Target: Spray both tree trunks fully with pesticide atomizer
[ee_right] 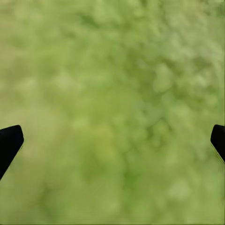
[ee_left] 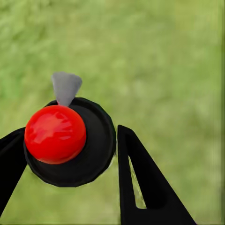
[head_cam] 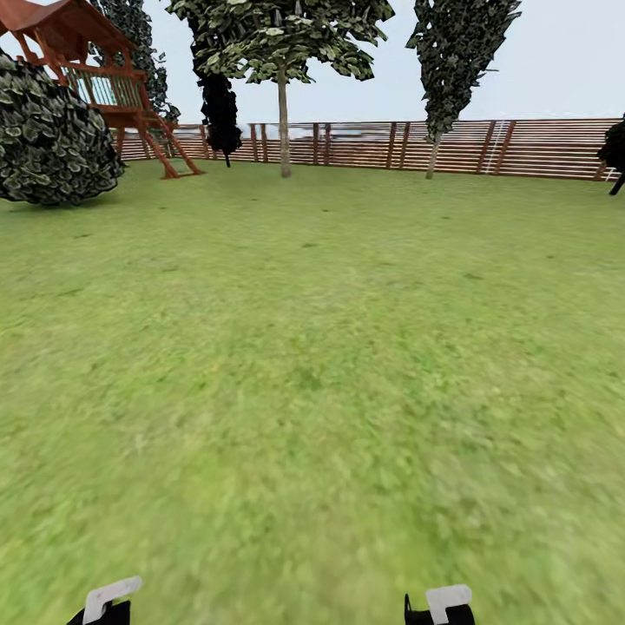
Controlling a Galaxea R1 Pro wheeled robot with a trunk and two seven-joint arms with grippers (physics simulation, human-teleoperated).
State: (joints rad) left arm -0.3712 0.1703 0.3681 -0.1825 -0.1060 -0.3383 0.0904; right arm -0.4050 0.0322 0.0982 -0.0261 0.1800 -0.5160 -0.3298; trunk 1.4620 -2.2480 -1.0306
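In the left wrist view the pesticide atomizer (ee_left: 89, 154), a round black body with a glossy red cap and a grey nozzle, sits between the two black fingers of my left gripper (ee_left: 70, 131), which is shut on it above the grass. My right gripper (ee_right: 116, 136) is open, its fingertips far apart with only blurred grass between them. The grass floor (head_cam: 312, 347) of the garden stretches ahead in the head view. The two trees with their thick trunks and any pesticide are out of view.
A brown slat fence (head_cam: 451, 148) closes the far side of the lawn. Slim-stemmed trees (head_cam: 283, 113) (head_cam: 434, 130) stand before it. A round dark bush (head_cam: 52, 139) and a wooden play tower (head_cam: 113, 87) are at the far left. White arm parts (head_cam: 108, 599) (head_cam: 447, 599) show at the lower edge.
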